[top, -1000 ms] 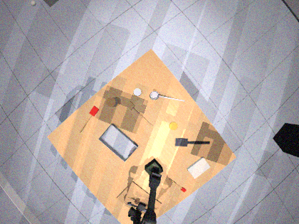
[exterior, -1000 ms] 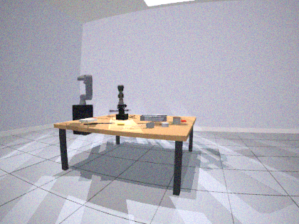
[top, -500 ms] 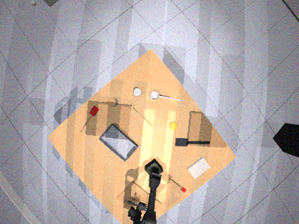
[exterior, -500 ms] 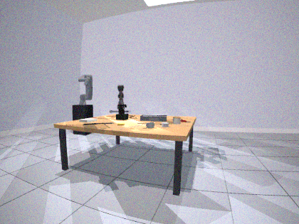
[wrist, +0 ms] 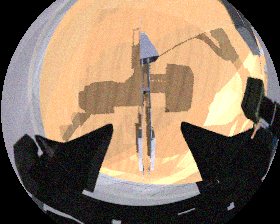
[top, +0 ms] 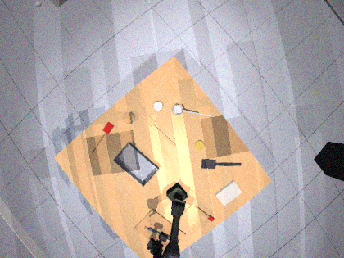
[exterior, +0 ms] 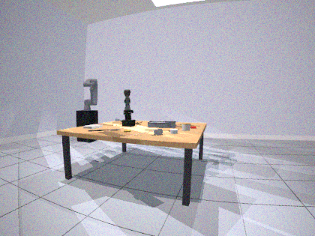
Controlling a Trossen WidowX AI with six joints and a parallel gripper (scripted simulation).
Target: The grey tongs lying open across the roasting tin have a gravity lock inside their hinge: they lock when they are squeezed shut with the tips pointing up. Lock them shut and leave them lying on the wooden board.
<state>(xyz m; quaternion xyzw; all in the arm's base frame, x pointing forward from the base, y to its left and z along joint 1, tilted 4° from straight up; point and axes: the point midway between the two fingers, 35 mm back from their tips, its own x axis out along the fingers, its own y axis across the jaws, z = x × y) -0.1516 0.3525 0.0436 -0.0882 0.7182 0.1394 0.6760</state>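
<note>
The grey tongs (wrist: 145, 90) (top: 152, 229) lie below my gripper, hinge at the top of the wrist view and tips toward the bottom. Their two arms are close together, with a narrow gap between the tips. Their shadow falls close beside them. In the top view they are over the wooden board (top: 143, 225), whose thin outline shows at the near end of the table. My gripper (wrist: 147, 126) is wide open, one finger on each side of the tongs and touching neither arm. Whether the lock has caught is hidden inside the hinge. The arm hides part of the tongs in the exterior view.
The roasting tin (top: 129, 172) (exterior: 161, 125) holds no tongs. My arm's black base (top: 177, 192) stands beyond the board. A small red-tipped tool (top: 210, 218), a white block (top: 228, 192) and a dark spatula (top: 209, 164) lie to its right. A red-headed tool (top: 108, 128) lies far left.
</note>
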